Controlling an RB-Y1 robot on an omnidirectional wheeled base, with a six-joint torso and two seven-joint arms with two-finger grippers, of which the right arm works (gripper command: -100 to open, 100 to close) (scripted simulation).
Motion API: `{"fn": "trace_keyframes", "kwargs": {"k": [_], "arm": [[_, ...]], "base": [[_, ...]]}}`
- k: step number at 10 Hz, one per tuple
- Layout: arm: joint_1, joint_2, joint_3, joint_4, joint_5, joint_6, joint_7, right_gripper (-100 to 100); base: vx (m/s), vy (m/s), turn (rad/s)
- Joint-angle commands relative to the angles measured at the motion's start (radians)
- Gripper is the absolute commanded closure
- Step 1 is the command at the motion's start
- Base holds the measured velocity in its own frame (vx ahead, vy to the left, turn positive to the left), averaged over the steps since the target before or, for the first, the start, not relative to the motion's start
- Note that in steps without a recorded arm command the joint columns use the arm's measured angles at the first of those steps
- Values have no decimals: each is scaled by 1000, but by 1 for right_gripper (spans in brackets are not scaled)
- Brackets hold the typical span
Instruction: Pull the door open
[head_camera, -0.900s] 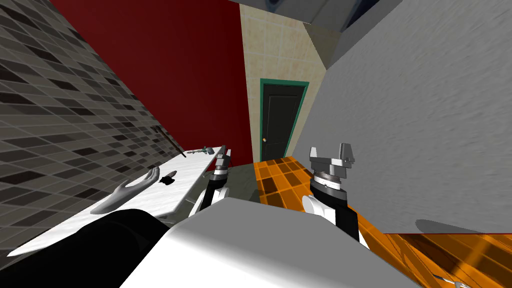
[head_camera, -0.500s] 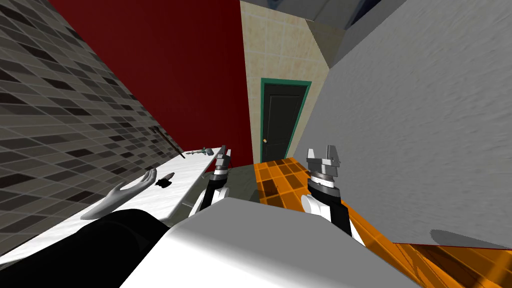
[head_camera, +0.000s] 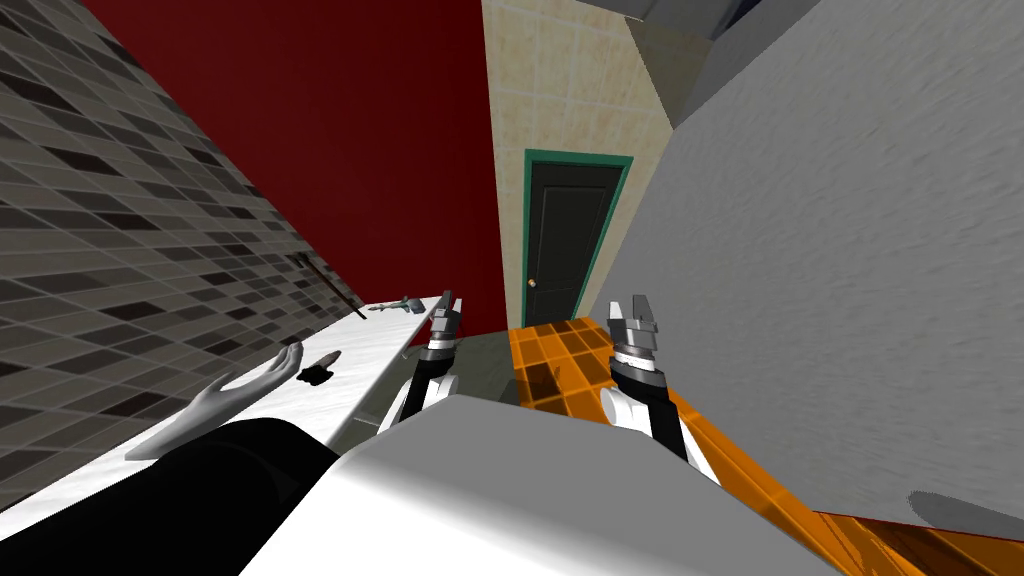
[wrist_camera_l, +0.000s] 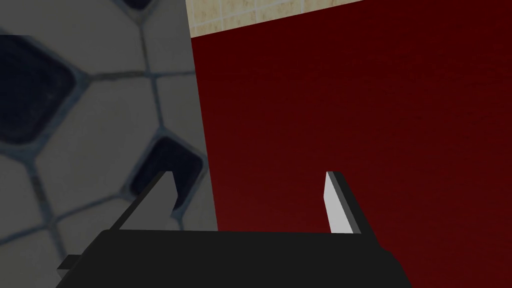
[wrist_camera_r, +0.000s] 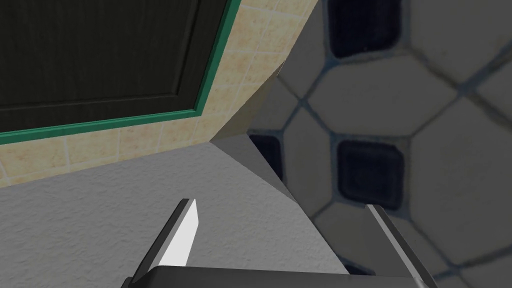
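Observation:
A dark door (head_camera: 566, 240) in a green frame stands shut at the far end of the passage, with a small round knob (head_camera: 532, 283) low on its left side. My right gripper (head_camera: 631, 310) is raised in front of me, still well short of the door, its fingers open and empty. In the right wrist view the door's upper panel (wrist_camera_r: 100, 50) and green frame lie beyond the open right gripper (wrist_camera_r: 282, 225). My left gripper (head_camera: 447, 301) is held up beside the counter's end; in the left wrist view the left gripper (wrist_camera_l: 250, 200) is open with nothing in it.
A white counter (head_camera: 300, 400) runs along the tiled wall on my left, carrying a grey hand-shaped figure (head_camera: 220, 400), a small dark object (head_camera: 318, 370) and a tap-like piece (head_camera: 398, 304). A grey wall (head_camera: 820, 280) closes the right side. Orange floor tiles (head_camera: 560, 350) lead to the door.
My right forearm has turned so the gripper now shows narrower and slightly farther forward. The whole head view has shifted a little, so my base or head moved toward the door.

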Motion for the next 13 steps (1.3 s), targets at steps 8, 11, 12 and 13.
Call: {"fn": "trace_keyframes", "kwargs": {"k": [8, 11, 12, 13], "arm": [[-71, -38, -45, 193, 74, -39, 137, -100], [-96, -48, -60, 262, 103, -53, 187, -100], [-105, -51, -65, 287, 113, -58, 205, -100], [-114, -53, -71, 311, 123, -63, 223, -100]], "base": [[101, 4, 24], [91, 13, 25], [90, 1, 30], [87, 2, 30]]}}
